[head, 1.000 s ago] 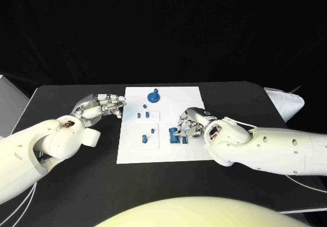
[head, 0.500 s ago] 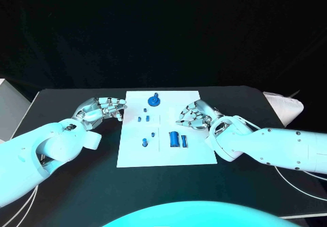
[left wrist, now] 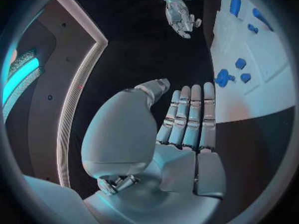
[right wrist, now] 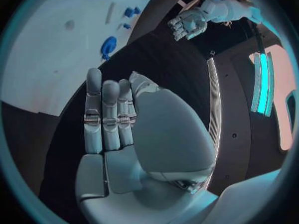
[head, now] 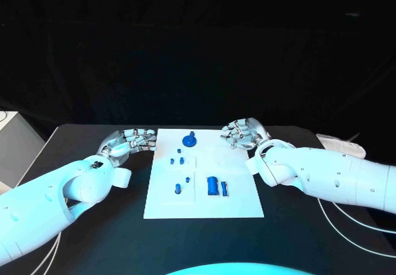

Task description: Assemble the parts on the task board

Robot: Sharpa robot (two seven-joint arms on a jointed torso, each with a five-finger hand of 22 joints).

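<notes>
Board centre (head: 239, 200) open, blue parts (head: 216, 186) mid-board, robot hands flank far corners

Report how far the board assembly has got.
Little looks done: small blue parts lie loose on the task board, and a round blue part sits at its far end. Nothing is in hand: left hand and right hand hold nothing. Assembly remains.

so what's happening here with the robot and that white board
The robot is set to assemble small blue parts on the white task board, but at this moment neither hand holds anything. The left hand hovers by the board's far left corner and the right hand by its far right corner, both empty with fingers partly curled. A round blue piece sits near the board's far edge.
</notes>
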